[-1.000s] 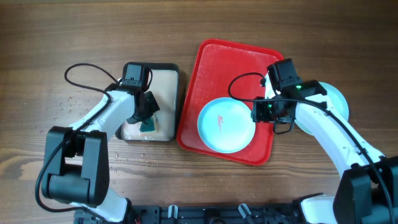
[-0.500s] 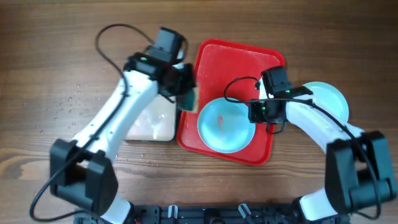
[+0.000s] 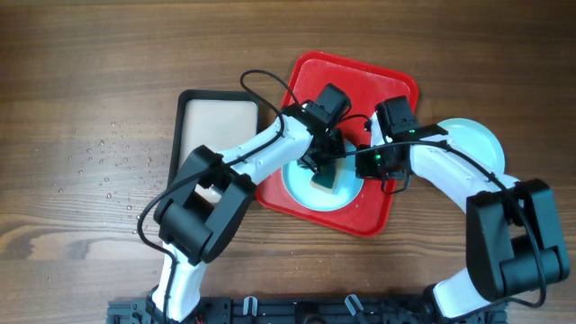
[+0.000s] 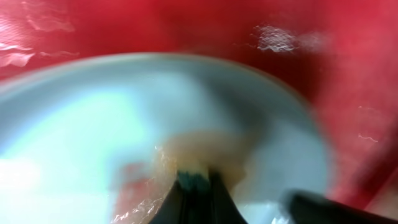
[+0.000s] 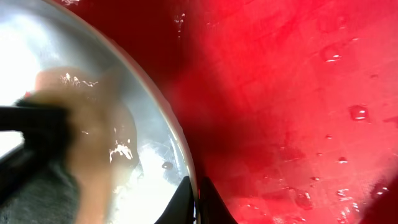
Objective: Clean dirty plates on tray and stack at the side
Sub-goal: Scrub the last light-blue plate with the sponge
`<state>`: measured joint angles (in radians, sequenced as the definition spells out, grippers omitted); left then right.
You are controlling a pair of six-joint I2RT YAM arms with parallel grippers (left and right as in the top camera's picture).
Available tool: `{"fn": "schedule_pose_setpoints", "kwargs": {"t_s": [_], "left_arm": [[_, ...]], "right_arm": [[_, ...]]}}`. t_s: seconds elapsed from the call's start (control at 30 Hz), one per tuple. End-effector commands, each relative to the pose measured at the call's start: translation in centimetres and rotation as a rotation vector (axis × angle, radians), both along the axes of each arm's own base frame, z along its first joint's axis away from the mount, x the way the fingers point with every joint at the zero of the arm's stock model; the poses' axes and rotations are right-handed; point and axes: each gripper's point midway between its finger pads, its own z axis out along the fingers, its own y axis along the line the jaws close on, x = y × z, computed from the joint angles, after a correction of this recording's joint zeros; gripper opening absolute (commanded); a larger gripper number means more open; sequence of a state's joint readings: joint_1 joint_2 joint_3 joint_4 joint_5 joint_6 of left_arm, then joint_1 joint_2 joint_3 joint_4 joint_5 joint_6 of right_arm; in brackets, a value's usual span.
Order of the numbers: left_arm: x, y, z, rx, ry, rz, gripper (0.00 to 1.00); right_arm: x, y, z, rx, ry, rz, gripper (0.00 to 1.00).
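Observation:
A pale blue plate (image 3: pixel 346 193) lies on the red tray (image 3: pixel 360 81). My left gripper (image 3: pixel 322 167) is shut on a green and yellow sponge (image 3: pixel 324 181) and presses it on the plate's middle. In the left wrist view the sponge (image 4: pixel 202 158) sits on the plate (image 4: pixel 74 137) beside a red smear (image 4: pixel 130 183). My right gripper (image 3: pixel 364 165) is shut on the plate's right rim. The right wrist view shows its fingers (image 5: pixel 205 202) pinching the rim (image 5: pixel 177 140) over the tray (image 5: pixel 298 93). A second pale blue plate (image 3: pixel 477 144) lies on the table to the right, partly under my right arm.
A black-rimmed cream tray (image 3: pixel 216 126) stands left of the red tray. Water drops (image 3: pixel 99 153) dot the wooden table at the left. The two arms meet closely over the plate.
My left arm has swung right from the cream tray, carrying the sponge onto the plate. The red tray has turned slightly. My right gripper has stayed at the plate's rim.

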<state>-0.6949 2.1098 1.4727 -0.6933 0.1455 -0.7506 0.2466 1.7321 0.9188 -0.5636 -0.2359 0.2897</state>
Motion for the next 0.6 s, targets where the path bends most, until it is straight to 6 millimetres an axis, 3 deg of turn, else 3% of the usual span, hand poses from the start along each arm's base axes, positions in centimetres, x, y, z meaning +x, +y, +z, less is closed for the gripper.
{"fn": "schedule_pose_setpoints", "kwargs": {"t_s": [0.0, 0.07, 0.13, 0.17, 0.23, 0.3, 0.33, 0.47, 0.57], "left_arm": [[1.3, 11.9, -2.8, 0.481, -0.041, 0.138, 0.04], [1.3, 14.8, -2.5, 0.545, -0.008, 0.177, 0.04], [1.5, 15.3, -2.6, 0.527, 0.012, 0.197, 0.04], [1.5, 14.5, -2.9, 0.476, 0.032, 0.194, 0.04], [1.0, 10.3, -3.4, 0.265, 0.093, 0.124, 0.04], [0.3, 3.4, -2.6, -0.032, 0.134, 0.044, 0.04], [0.1, 1.1, -2.1, -0.108, 0.123, 0.005, 0.04], [-1.3, -3.8, -2.2, -0.136, 0.028, -0.095, 0.04], [-2.9, -5.2, -3.3, -0.129, 0.05, -0.108, 0.04]], "right_arm": [[-0.9, -1.4, -1.7, -0.069, 0.048, -0.016, 0.04], [-0.9, -1.4, -1.7, -0.069, 0.048, -0.017, 0.04], [-0.9, -1.4, -1.7, -0.069, 0.048, -0.016, 0.04], [-0.9, -1.4, -1.7, -0.069, 0.048, -0.016, 0.04], [-0.9, -1.4, -1.7, -0.069, 0.049, -0.016, 0.04], [-0.9, -1.4, -1.7, -0.069, 0.048, -0.016, 0.04], [-0.9, -1.4, -1.7, -0.069, 0.049, -0.015, 0.04], [-1.2, -1.5, -1.7, -0.073, 0.062, -0.012, 0.04], [-1.2, -1.5, -1.7, -0.073, 0.063, -0.012, 0.04]]}}
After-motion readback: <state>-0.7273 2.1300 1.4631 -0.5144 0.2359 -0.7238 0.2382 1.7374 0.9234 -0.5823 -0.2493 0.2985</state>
